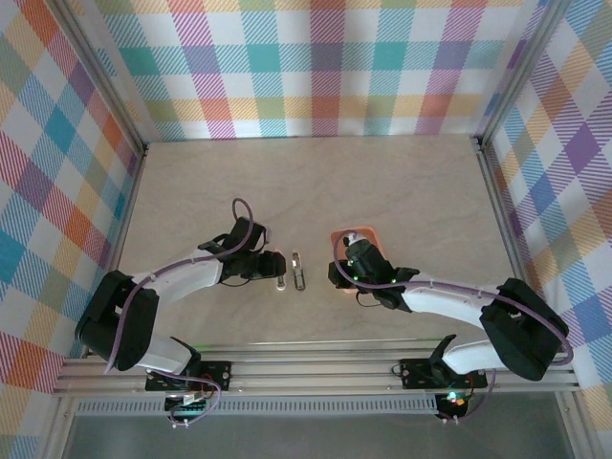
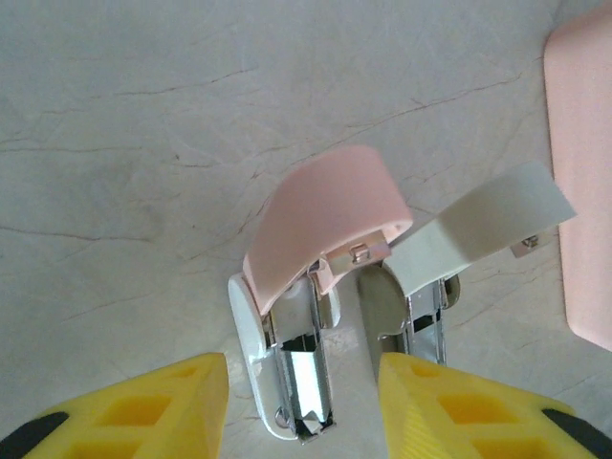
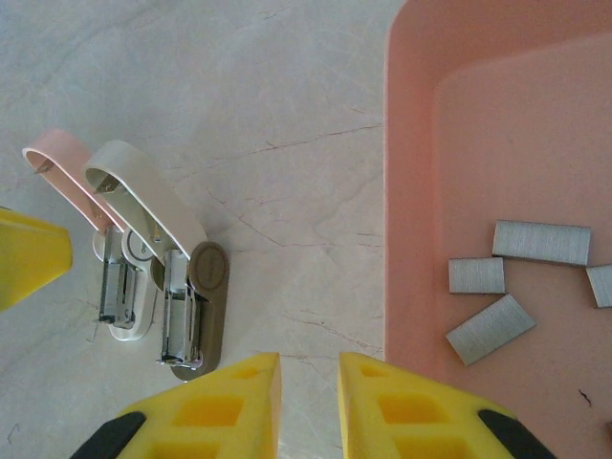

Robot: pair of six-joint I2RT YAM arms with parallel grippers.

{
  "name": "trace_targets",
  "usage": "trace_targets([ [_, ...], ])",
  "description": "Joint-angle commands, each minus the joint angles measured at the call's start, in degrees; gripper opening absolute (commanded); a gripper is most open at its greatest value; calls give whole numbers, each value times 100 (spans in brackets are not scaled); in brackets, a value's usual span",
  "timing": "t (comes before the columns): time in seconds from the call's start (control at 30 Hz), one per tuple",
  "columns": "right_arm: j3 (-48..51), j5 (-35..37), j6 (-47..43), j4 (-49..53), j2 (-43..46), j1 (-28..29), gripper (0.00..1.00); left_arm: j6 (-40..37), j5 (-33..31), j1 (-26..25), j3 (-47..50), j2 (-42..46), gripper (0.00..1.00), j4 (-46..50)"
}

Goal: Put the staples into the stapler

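Here the stapler (image 3: 191, 296) lies on the worktop (image 3: 287, 115) between the two arms. Its pale top is swung up and its metal channel is bare, so it looks ready to be filled. Just left of it, almost touching, lies the white-and-pink stapler (image 3: 120, 287), opened the same way. The staples (image 3: 541, 242) lie loose as a few short grey strips in the salmon tray (image 3: 411, 143), right of the stapler and a little apart from it. The right arm's fingers (image 3: 411, 411) hover over the worktop at the tray's left rim, drawn close with a narrow gap and nothing between them. The left arm's fingers (image 2: 124, 411) are partly open and empty close by the two staplers. In the left wrist view they frame the pink one more than the grey.

The step in hand, I judge, is fetching one strip. To do it well, the right fingers should shift right over the tray, choose a strip lying apart from the rest, pinch it across its long sides and keep it level. The left fingers would do better bracing the grey stapler, so it cannot slide while the strip goes into its channel
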State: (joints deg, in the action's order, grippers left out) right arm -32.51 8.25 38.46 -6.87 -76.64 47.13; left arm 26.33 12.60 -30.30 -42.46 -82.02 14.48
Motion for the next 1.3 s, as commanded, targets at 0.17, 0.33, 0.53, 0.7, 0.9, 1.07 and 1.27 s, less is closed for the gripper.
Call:
trace_targets([
  [0.17,70,-36,-71,-104,180,-52,23,74,172,-70,-57,-387,43,-69],
  [0.33,107,-16,-70,-88,224,-55,23,75,146,-103,-62,-491,40,-22],
  [0.53,133,-9,-78,-102,237,-62,23,79,129,-124,-65,-547,37,30],
  [0.7,159,-11,-83,-104,266,-74,23,48,102,-160,-32,-544,32,96],
  [0.9,189,-3,-85,-115,303,-82,23,30,45,-169,7,-469,25,96],
  [1.07,192,-2,-109,-123,315,-90,23,-53,18,-186,-97,-423,22,381],
  [1.27,200,-4,-107,-113,332,-95,23,-231,-63,-204,-270,-359,20,683],
])
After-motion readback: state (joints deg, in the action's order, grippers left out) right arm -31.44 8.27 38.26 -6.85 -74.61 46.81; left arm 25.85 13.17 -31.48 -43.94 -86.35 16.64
